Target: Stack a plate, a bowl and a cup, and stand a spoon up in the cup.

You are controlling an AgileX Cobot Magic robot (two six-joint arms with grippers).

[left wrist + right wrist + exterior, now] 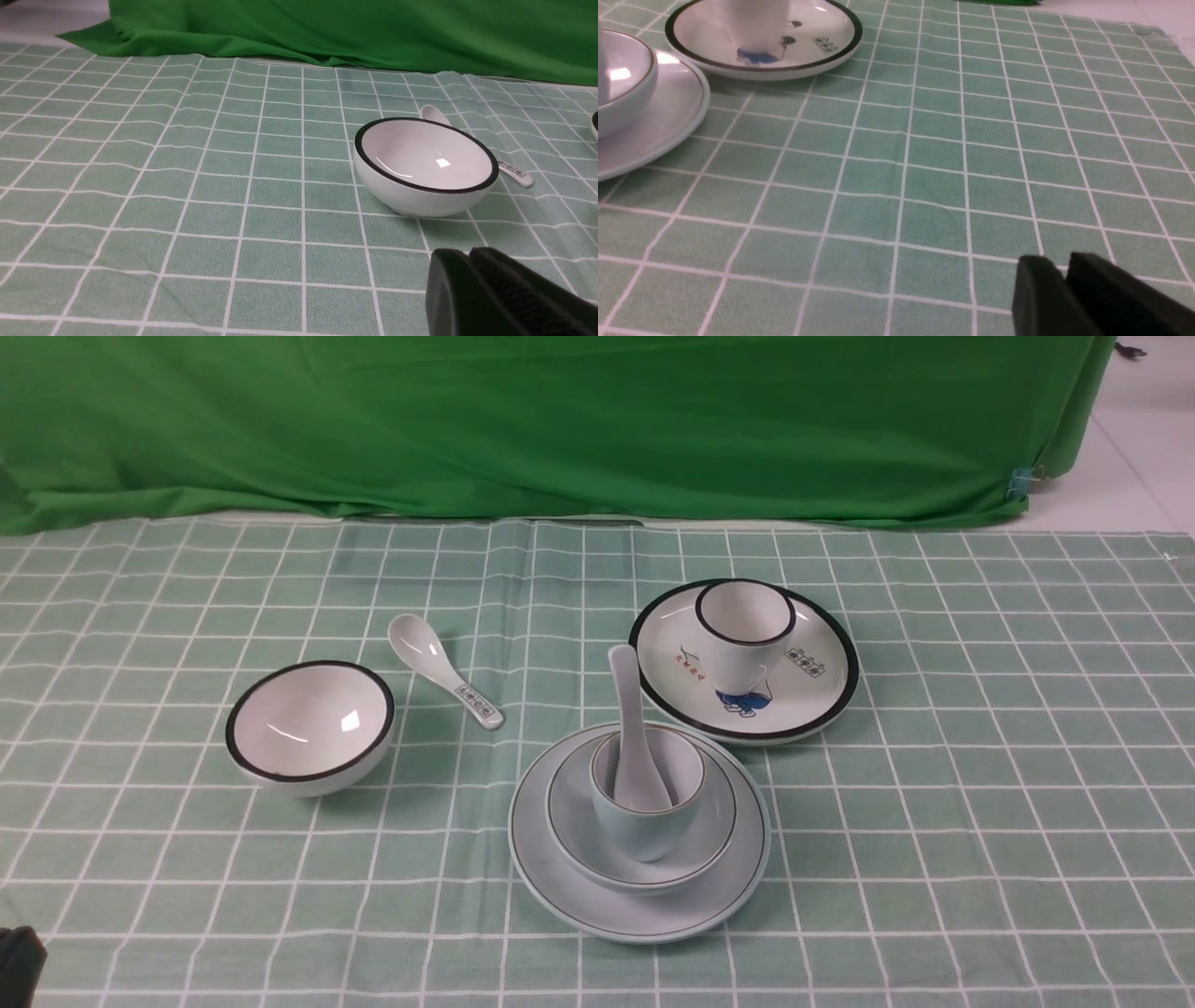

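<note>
Green-checked cloth covered the worktop [980, 803]. Near centre, the plate [560, 877] carried the bowl [695, 845], the cup [644, 826] and the spoon [631, 728] upright. At two o'clock sat a black-rimmed plate [822, 695]; at nine, a black-rimmed bowl [311, 726]. Open cloth lay at three o'clock. The left pincer [468, 261] was closed, empty; the right pincer [1064, 270] stood slightly parted, empty.

spoon [635, 728] in cup [646, 803] | cup in bowl [644, 859] | bowl on plate [639, 910]
</note>
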